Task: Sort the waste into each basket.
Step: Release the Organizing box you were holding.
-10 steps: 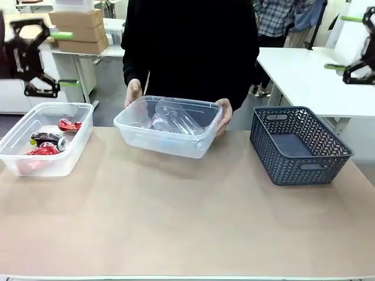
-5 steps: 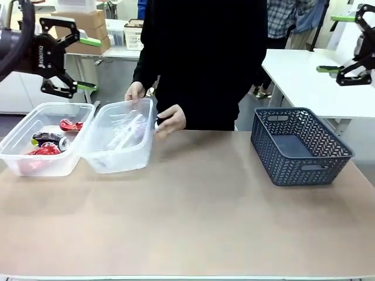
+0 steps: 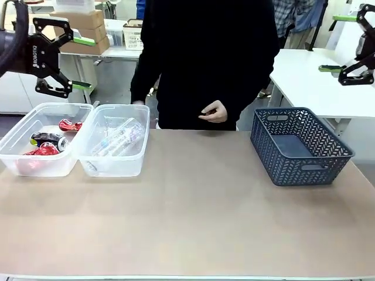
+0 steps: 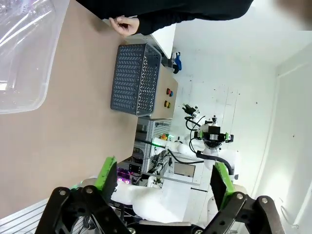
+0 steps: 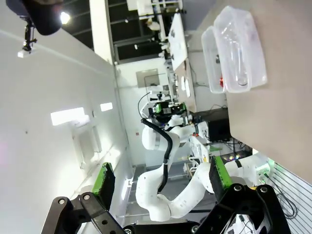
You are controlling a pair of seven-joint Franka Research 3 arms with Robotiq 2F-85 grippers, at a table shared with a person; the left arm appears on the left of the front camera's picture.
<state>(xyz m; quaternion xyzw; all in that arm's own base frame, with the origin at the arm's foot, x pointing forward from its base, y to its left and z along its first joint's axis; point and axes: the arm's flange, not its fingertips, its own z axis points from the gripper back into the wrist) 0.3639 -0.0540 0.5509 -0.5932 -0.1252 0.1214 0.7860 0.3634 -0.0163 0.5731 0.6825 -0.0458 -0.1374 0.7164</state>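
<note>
Sitting side by side: tubs (possibly touching) | left tool, right tool spread, empty.

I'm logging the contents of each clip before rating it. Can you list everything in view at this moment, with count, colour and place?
Clear plastic tubs: 2, see-through, side by side at the table's left; left tub, right tub.
Drink cans: several, exact count unclear, red and black, in the left tub.
Plastic bottles: clear, count unclear, in the right tub.
Lattice basket: 1, dark blue-grey, table's right, nothing visible inside.
Table: 1, tan top.
Cardboard boxes: brown, stacked behind at left.
Person's hand: 1 showing, loosely curled at the far edge, black sleeve.
Left gripper: black, green-padded fingers open, raised above the tubs.
Right gripper: same make, fingers open, raised at far right.
</note>
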